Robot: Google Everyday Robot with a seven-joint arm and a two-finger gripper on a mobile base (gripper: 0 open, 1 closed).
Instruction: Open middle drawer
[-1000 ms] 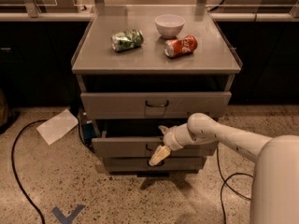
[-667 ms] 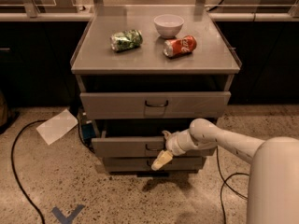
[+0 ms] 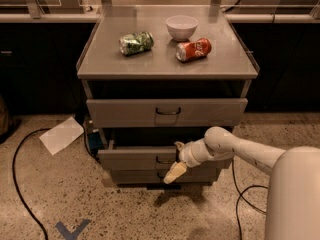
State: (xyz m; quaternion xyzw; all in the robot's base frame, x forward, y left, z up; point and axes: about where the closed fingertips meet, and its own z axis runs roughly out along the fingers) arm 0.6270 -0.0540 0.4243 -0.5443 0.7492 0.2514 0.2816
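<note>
The middle drawer is the second of three grey drawers in the metal cabinet. It stands pulled out a little, further forward than the bottom drawer beneath it. Its small dark wire handle shows at the centre of the front panel. My gripper is at the right of that handle, in front of the panel's lower edge and angled down to the left. My white arm reaches in from the right. The drawer's inside is hidden in shadow.
The top drawer is shut above. On the cabinet top lie a green can, a white bowl and a red can. A white sheet and black cables lie on the floor to the left.
My gripper has drifted slightly down and to the right along the middle drawer's front. The drawer stands about as far out as before.
</note>
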